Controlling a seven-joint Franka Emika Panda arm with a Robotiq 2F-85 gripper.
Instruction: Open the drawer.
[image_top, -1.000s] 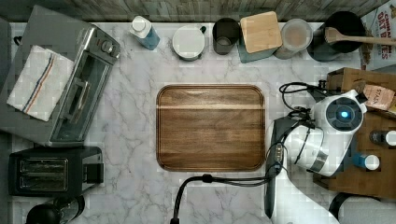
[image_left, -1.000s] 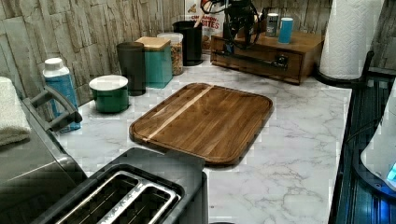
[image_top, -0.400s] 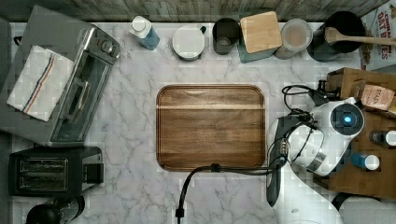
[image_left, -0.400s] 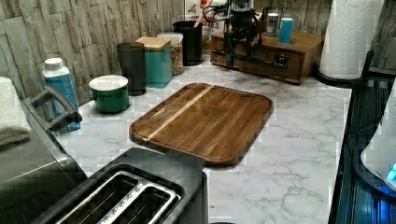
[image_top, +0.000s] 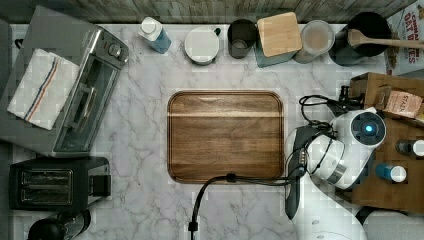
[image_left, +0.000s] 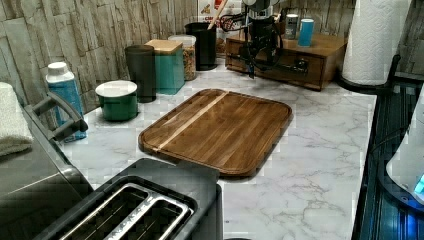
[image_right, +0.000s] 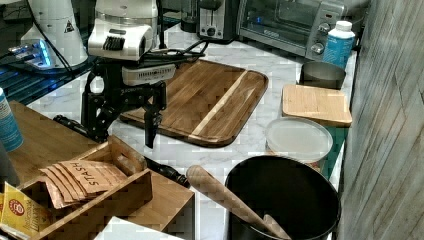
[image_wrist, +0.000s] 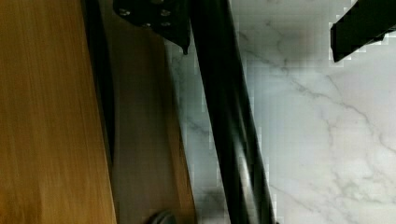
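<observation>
The light-brown wooden drawer (image_left: 275, 67) sits shut in its box unit (image_top: 395, 187) at the top view's right edge. Its long black bar handle (image_wrist: 226, 121) runs along the front. My gripper (image_wrist: 257, 51) hangs open over that handle. One finger (image_wrist: 159, 18) is between the bar and the drawer front (image_wrist: 140, 121), and the other finger (image_wrist: 364, 25) is out over the marble. In the left view the gripper (image_left: 257, 62) reaches down in front of the drawer. In the right view the gripper (image_right: 124, 140) straddles the handle (image_right: 167, 172).
A dark wooden cutting board (image_top: 225, 135) lies mid-counter beside the arm. Small bottles (image_left: 305, 31) and a tea box (image_right: 85, 175) stand on the unit. A black pot with a wooden spoon (image_right: 280, 200) and a paper towel roll (image_left: 367, 40) flank it. A cable (image_top: 240, 180) crosses the board's edge.
The gripper has come down in front of the drawer, its fingers now lower around the handle. The drawer has not moved.
</observation>
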